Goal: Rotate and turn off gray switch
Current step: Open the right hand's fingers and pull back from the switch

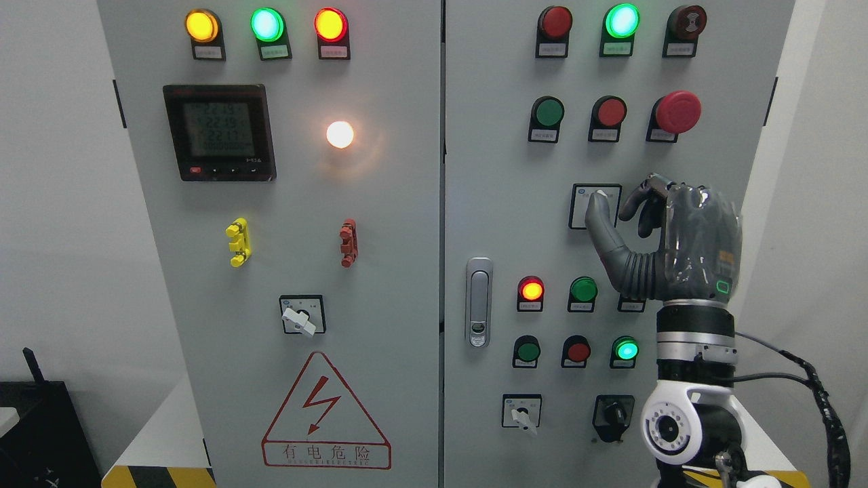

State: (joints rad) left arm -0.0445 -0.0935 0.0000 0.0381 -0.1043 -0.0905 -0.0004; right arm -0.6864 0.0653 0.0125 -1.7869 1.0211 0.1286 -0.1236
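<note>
Where thumb (599, 215) meets gray switch (595, 205) (label unreadable).

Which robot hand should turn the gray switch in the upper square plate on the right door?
The right robot hand: its thumb is already at the gray rotary switch on the right cabinet door. No left robot hand is in view.

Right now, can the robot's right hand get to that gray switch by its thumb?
Probably yes. The right hand is already at the gray switch, thumb on its knob, fingers curled beside it, nothing in between.
</note>
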